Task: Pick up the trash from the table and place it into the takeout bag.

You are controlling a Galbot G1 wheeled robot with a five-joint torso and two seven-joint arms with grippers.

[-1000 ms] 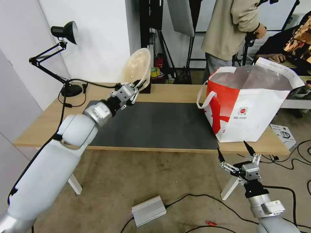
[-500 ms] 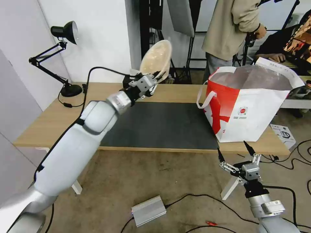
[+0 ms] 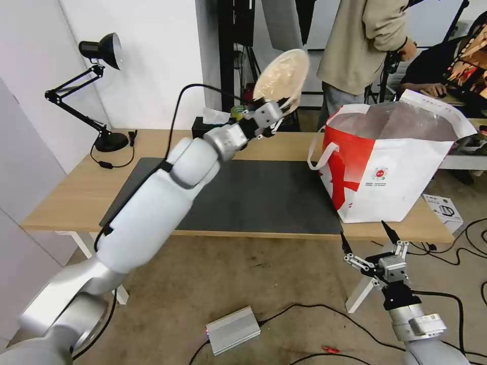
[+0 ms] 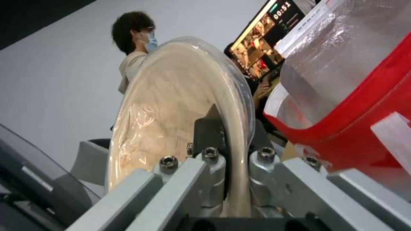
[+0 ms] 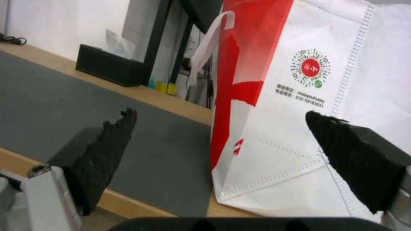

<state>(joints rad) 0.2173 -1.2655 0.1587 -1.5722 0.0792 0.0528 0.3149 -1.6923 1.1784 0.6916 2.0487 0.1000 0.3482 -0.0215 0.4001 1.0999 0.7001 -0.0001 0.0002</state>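
The beige lidded bowl [image 3: 281,73] is in the air, tipped steeply on edge, pinched at its lower rim by the left gripper [image 3: 271,112], whose fingers are clamped on that rim. It hangs above the far edge of the table [image 3: 61,195], just left of the takeout bag [image 3: 401,152] and a little higher than the bag's mouth, but not yet over it. In the left wrist view the bowl [image 4: 179,128] stands nearly vertical between the fingers [image 4: 210,128], with the bag's red wall and foil lining [image 4: 342,80] close alongside. The right gripper [image 3: 369,242] is parked low in front of the table's near edge, below the bag's front corner, its jaws spread wide and holding nothing. A black tissue box [image 3: 210,125] sits on the far side of the table behind the left arm, and a black desk lamp [image 3: 101,50] stands at the left end. The hold is only a rim pinch on a tilted, probably smooth plastic bowl, so it could slip or swivel in the fingers. If the arm comes in low, the bowl may catch the white loop handle [image 3: 324,152] or push the soft rim inward and tip the bag. Whether the lid is fully seated cannot be told; if it is loose, it could pop off on release.
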